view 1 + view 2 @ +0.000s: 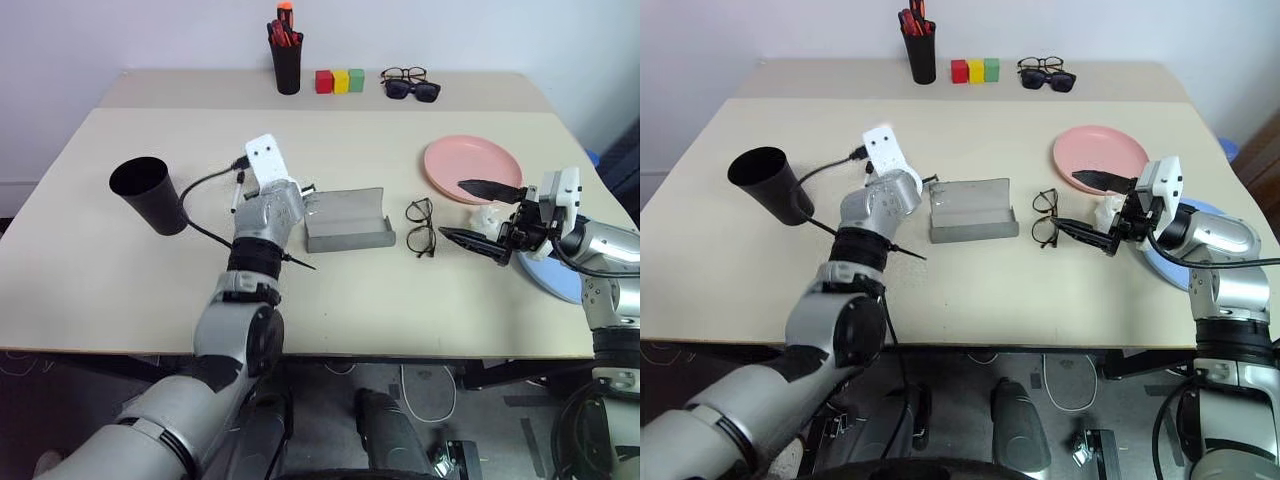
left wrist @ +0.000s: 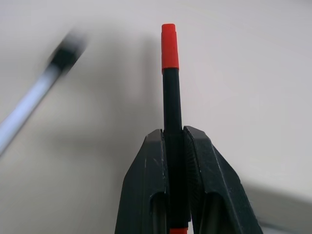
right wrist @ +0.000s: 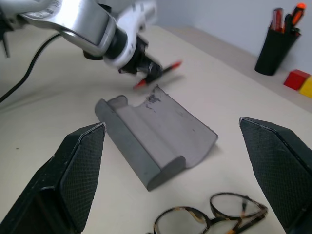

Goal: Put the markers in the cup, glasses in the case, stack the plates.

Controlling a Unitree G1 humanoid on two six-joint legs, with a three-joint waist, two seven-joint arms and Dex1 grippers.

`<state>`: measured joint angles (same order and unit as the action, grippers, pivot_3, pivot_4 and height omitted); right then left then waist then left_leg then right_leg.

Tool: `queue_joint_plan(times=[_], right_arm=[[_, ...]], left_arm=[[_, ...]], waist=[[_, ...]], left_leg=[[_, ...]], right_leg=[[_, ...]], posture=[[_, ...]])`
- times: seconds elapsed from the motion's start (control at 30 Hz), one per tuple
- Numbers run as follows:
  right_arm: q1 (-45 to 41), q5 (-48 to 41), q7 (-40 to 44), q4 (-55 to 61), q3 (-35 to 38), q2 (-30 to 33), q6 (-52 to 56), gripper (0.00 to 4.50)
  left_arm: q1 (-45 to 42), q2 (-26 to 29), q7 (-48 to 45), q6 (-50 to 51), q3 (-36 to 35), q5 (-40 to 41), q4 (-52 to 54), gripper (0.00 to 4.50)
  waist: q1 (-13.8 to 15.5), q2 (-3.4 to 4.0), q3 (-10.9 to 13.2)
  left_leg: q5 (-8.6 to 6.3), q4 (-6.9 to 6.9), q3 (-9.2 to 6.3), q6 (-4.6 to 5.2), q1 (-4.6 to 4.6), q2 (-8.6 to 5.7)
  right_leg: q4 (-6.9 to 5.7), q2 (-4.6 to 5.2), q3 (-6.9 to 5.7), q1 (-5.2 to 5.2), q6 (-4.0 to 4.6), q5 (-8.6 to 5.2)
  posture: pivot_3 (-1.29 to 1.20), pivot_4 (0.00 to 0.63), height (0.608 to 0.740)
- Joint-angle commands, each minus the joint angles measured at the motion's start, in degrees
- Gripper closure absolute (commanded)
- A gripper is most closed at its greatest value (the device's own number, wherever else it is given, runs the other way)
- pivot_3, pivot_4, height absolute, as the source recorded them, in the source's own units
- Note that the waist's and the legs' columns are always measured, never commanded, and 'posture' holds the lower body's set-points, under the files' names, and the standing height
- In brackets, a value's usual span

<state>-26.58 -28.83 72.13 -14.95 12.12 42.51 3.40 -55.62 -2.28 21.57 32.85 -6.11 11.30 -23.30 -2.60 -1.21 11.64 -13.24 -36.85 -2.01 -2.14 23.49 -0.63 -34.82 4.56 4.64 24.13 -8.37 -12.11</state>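
Red-capped, black-bodied slim marker [image 2: 170, 97] sits pinched between the left gripper's [image 2: 174, 146] closed fingers, clear above the beige worktop [image 1: 120, 250]. Blurred beside it lies what seems the white marker [image 2: 29, 105]. Head views add the right gripper [image 1: 480, 215], fingers spread wide and empty, beside wire-framed glasses [image 1: 420, 227], open grey case [image 1: 345, 222], black cup [image 1: 150, 195] near the left edge.

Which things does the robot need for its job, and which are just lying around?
Needed:
red marker in left gripper
white marker
black cup
glasses
grey case
pink plate
blue plate

Lying around:
pen pot
coloured blocks
sunglasses
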Motion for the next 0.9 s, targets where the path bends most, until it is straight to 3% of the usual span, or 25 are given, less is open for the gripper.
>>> queue_joint_plan(times=[0.03,0.2,0.4,0.9], right_arm=[[-1.09,-0.72,-0.66,1.28,0.93,-0.57,-0.29,0.00],[-1.87,-4.35,0.38,3.96,0.41,-4.72,0.84,0.00],[-3.59,-6.82,2.87,7.53,-2.77,-9.96,2.24,0.00],[-8.67,-5.05,5.39,2.95,-5.66,-13.91,0.57,0.00]], left_arm=[[4.75,5.46,-5.90,-13.30,10.11,-10.43,16.64,4.47],[13.34,11.59,-3.20,-25.22,10.36,-20.15,23.08,4.47],[20.26,13.56,4.86,-36.58,1.40,-22.63,19.48,4.47],[22.50,17.63,9.94,-40.67,-4.45,-27.21,14.90,4.47]], waist=[[-0.12,0.02,-0.01],[0.11,0.04,-0.03],[0.33,0.03,-0.03],[0.51,0.01,-0.04]], left_leg=[[0.01,0.03,0.02,-0.02,-0.03,0.01],[0.03,-0.06,0.05,-0.05,-0.08,0.02],[0.03,-0.27,0.00,-0.02,-0.06,0.02],[0.03,-0.24,-0.03,-0.01,-0.05,0.02]], right_leg=[[-0.06,0.00,0.02,0.06,0.02,0.01],[-0.14,0.01,0.04,0.03,0.07,0.04],[-0.19,0.04,0.01,-0.06,0.08,0.07],[-0.25,0.04,-0.05,-0.05,0.07,0.07]], posture=[[0.00,0.150,0.740],[0.00,0.150,0.740],[0.00,0.150,0.740],[0.00,0.150,0.740]])
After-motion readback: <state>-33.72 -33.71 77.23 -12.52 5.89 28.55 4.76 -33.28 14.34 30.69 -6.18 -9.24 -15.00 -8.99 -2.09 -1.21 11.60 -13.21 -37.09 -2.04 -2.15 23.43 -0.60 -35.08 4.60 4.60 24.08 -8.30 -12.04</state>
